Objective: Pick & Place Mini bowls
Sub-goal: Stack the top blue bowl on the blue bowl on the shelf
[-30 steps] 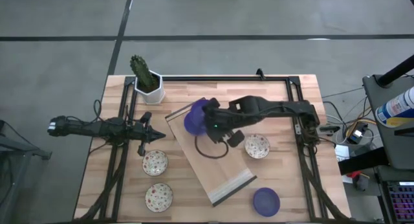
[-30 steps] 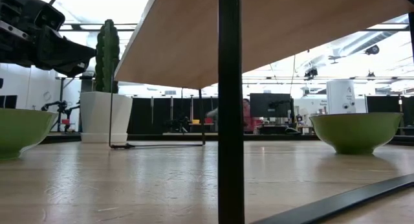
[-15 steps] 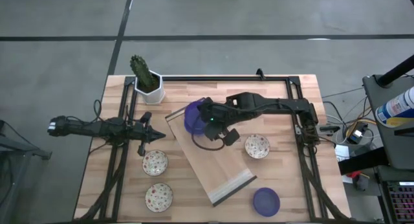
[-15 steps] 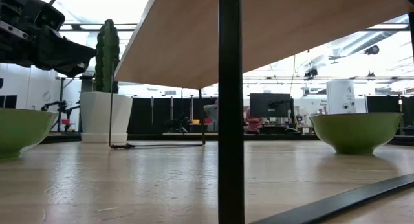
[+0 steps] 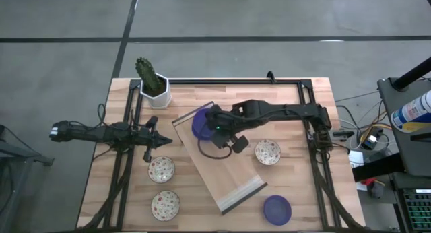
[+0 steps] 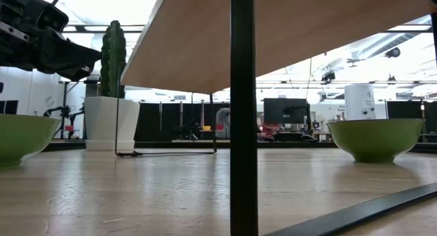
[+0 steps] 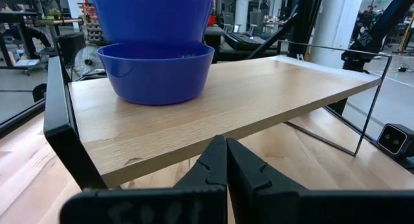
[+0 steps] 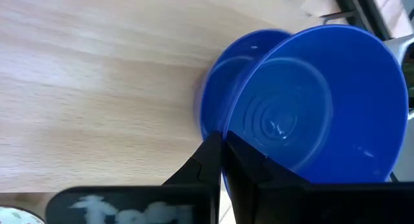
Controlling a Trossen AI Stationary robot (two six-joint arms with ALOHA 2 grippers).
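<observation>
Blue bowls are the busy ones: the right gripper (image 5: 204, 122) pinches the rim of one blue bowl (image 8: 323, 101) and holds it just above a second blue bowl (image 7: 155, 70) sitting on the raised wooden shelf (image 5: 222, 165) near its cactus (image 5: 149, 74) end. A third blue bowl (image 5: 277, 209) sits on the table (image 5: 316, 206) by the shelf's other end, one speckled bowl (image 5: 268, 151) lies beside the shelf, and two more speckled bowls (image 5: 161, 168) lie across from it. The left gripper (image 5: 161, 141) waits near those two with its fingers (image 7: 213, 169) pressed together on nothing.
</observation>
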